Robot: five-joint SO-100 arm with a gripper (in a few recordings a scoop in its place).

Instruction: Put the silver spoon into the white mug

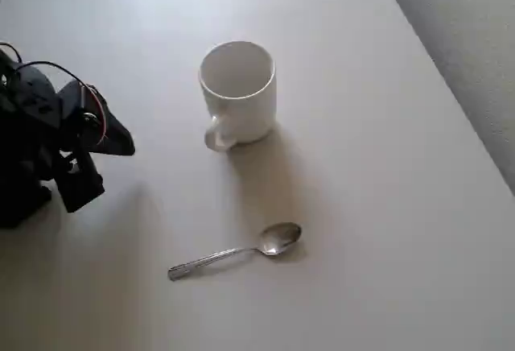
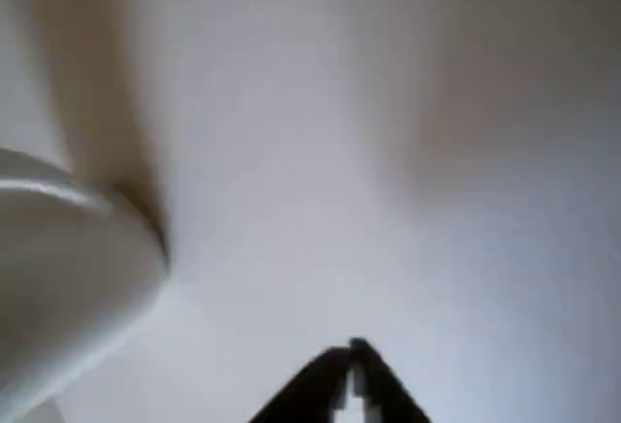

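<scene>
Shiny metal spoon, glossy ceramic mug (matt smooth table).

White mug blurred, cropped at wrist view's edge.

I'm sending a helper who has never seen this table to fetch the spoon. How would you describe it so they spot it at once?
In the overhead view, start at the white mug standing upright near the middle of the pale table. Look below it, past its shadow: the silver spoon lies flat and apart from the mug, bowl to the right. It is the one thin, shiny metal thing there; the mug is bulky and white.
</scene>
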